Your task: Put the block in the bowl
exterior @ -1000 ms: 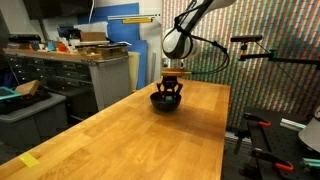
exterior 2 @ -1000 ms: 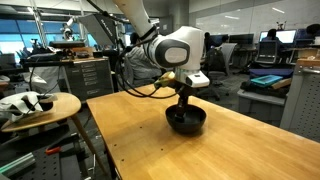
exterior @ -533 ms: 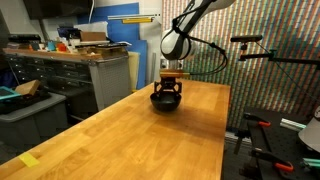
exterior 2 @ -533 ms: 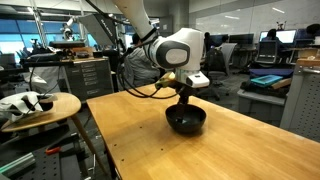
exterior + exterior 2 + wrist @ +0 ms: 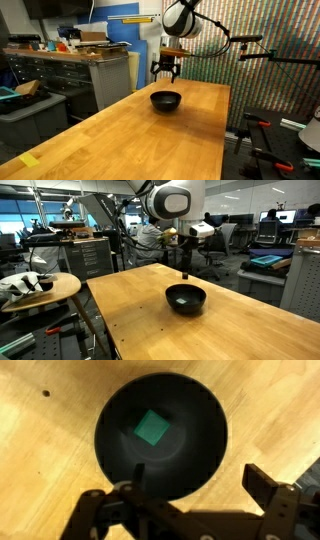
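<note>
The green block point(image 5: 152, 428) lies flat inside the black bowl point(image 5: 205, 460), a little left of its middle in the wrist view. In both exterior views the bowl point(image 5: 166, 100) point(image 5: 186, 299) sits on the wooden table at its far end. My gripper point(image 5: 165, 73) point(image 5: 184, 268) hangs straight above the bowl, well clear of the rim, jaws open and empty. In the wrist view the gripper point(image 5: 195, 485) shows its two dark fingers spread apart at the bottom edge, with nothing between them.
The long wooden table point(image 5: 130, 140) stretches toward the camera. A round side table point(image 5: 40, 288) with white objects stands beside it. Cabinets with clutter point(image 5: 60, 70) and a camera tripod arm point(image 5: 255, 50) flank the table.
The gripper went from shut down inside the bowl to open, leaving the block in the bowl, and then rose well above the rim.
</note>
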You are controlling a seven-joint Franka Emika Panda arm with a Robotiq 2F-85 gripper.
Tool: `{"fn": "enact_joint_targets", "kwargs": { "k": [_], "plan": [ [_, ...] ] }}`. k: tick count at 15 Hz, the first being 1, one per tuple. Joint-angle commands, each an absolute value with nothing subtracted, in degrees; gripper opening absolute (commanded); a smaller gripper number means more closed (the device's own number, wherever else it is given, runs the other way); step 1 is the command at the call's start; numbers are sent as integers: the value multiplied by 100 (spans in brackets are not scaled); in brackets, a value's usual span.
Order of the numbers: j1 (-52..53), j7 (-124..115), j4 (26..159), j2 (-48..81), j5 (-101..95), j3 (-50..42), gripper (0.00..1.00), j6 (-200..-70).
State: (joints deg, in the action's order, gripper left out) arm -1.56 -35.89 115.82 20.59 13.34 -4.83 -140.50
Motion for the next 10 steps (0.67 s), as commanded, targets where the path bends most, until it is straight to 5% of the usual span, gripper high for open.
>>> {"fn": "enact_joint_targets", "kwargs": {
  "k": [1, 10],
  "plan": [
    [-262, -2828, 11994, 1003, 1335, -458, 100, -13213],
    [-428, -1647, 11933, 201, 765, -521, 100, -11586]
  ]
}}
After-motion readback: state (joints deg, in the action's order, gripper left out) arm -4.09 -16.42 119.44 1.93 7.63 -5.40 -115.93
